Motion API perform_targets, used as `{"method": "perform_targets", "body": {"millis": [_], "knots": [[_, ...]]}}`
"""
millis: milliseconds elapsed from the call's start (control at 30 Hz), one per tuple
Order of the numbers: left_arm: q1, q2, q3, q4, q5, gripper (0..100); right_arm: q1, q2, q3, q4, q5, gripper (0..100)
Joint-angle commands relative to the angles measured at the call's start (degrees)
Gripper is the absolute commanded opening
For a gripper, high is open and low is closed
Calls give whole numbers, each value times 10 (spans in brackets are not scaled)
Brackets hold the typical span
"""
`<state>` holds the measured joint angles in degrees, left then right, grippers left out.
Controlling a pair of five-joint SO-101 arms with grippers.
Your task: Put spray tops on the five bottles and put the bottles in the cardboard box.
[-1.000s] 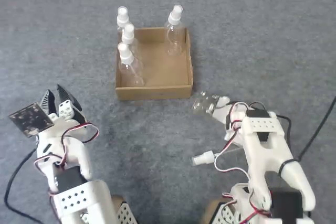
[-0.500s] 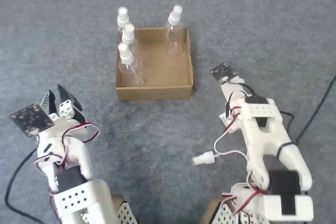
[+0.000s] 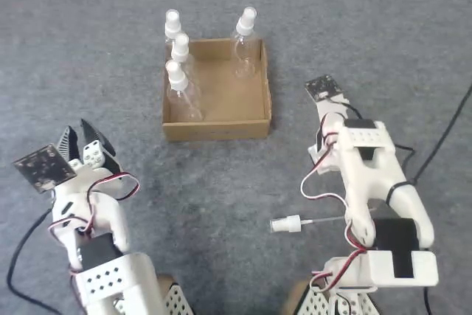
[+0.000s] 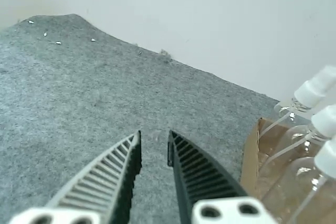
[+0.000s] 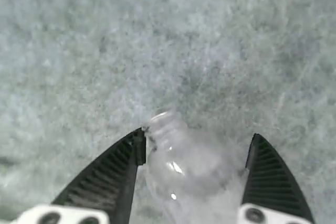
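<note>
The uncapped bottle (image 5: 178, 166) is found between the widely spread fingers (image 5: 113, 174) of the right gripper (image 5: 198, 137), its long axis laid along them, open neck pointed away from the wrist

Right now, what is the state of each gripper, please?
Left gripper: slightly open, empty.
Right gripper: open, fingers either side of a clear bottle.

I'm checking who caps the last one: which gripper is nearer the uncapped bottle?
Right. The right gripper straddles the uncapped bottle, jaws open around it; the left gripper is far off, on the cardboard box's other side.
</note>
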<state>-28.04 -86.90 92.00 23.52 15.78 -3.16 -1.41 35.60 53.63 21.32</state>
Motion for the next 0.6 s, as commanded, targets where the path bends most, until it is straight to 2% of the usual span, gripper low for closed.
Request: {"method": "perform_targets", "body": {"millis": [0, 333, 567], "knots": [[1, 5, -7, -19, -4, 81, -8, 0, -74, 66, 4, 260], [1, 5, -7, -19, -5, 81, -41, -5, -113, 185, 136, 258], [0, 5, -7, -19, -5, 81, -39, 0, -112, 171, 247, 258]]}}
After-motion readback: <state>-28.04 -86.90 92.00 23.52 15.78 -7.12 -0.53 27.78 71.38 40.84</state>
